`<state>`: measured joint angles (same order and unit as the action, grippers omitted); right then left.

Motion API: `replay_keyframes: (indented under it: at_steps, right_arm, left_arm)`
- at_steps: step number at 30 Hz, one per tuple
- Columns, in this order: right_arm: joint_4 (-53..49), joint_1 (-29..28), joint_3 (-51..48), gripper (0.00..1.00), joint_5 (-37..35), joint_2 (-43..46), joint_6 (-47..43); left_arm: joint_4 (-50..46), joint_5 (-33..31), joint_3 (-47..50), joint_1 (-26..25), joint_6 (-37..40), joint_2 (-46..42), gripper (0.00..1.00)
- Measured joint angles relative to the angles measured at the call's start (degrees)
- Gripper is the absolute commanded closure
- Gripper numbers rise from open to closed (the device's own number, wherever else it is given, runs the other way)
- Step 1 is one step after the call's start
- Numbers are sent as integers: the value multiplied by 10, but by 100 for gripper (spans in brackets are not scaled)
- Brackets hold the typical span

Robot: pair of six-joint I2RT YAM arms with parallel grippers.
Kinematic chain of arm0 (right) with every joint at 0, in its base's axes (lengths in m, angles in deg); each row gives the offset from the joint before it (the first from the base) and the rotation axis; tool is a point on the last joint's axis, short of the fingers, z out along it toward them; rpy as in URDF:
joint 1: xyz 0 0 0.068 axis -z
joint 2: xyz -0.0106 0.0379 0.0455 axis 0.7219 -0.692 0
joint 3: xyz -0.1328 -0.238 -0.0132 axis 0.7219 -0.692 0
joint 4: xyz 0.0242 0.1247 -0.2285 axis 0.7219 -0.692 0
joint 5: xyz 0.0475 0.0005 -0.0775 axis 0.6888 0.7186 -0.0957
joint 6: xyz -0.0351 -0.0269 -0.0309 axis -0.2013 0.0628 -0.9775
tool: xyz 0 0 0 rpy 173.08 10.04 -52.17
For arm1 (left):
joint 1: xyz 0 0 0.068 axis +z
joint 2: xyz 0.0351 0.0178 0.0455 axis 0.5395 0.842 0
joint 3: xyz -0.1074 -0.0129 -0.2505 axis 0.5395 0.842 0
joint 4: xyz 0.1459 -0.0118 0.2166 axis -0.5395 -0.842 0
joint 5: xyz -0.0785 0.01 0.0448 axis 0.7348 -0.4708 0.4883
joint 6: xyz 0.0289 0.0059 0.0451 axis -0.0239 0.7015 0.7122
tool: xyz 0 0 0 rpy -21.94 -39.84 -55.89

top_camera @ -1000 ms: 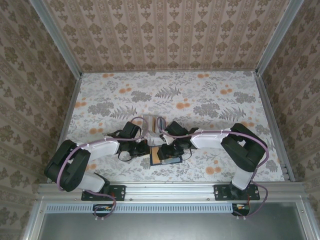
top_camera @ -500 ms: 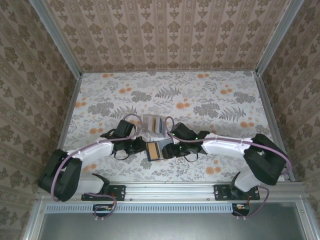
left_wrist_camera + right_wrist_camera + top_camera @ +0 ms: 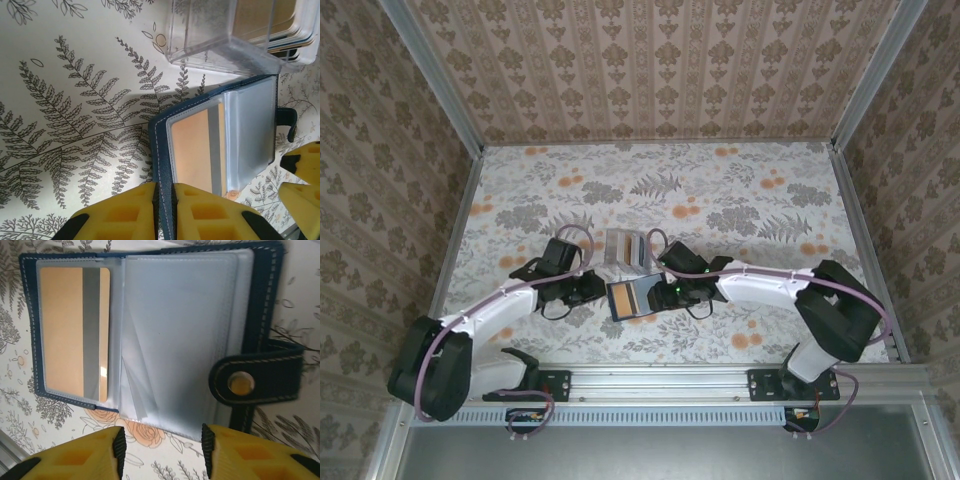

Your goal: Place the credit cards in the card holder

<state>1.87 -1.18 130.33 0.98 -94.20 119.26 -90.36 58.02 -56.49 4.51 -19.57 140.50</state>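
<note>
Holder (image 3: 632, 298) lies open on the table (image 3: 740, 190), front-middle, just beside the rack (image 3: 627, 247) on its near side. It's a flat rectangle: navy leather-look cover w/ pale stitching, glossy clear plastic sleeves (image 3: 175, 330) inside. One orange-tan card (image 3: 65, 330) w/ a grey stripe sits in the sleeve nearest the L pincer (image 3: 164, 197). A strap (image 3: 255, 382) w/ a round brassy stud sticks out from the opposite side. Rack is clear hard plastic, slotted, w/ more cards (image 3: 285, 20) standing in it (tan faces, too blurred to count). Table cover is a matte floral print. L pincer is clenched on the holder's cover edge, yellow pads tight either side. R pincer (image 3: 160, 450) is released, fingers wide apart, w/ the holder's strap-side edge just at its tips, nothing gripped.
</note>
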Motion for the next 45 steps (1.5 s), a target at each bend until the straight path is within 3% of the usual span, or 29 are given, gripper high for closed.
replay_keyframes:
  at_steps: [10, 23, 33, 41, 45]
  right_arm:
    - [-2, 0, 4, 49, 2, -19, -4]
    - [10, 0, 10, 63, 6, -36, -6]
    - [40, 0, 10, 65, 38, -36, -7]
    - [61, 2, 11, 57, 53, -36, -7]
    - [44, 3, 9, 47, 23, -17, -6]
  left_arm:
    - [26, 8, 2, -11, 0, 47, 83]
    - [49, 11, 2, -16, 0, 72, 84]
    - [66, 15, 3, -31, 0, 90, 85]
    - [68, 15, 3, -31, 0, 90, 86]
    - [68, 15, 3, -31, 0, 90, 86]
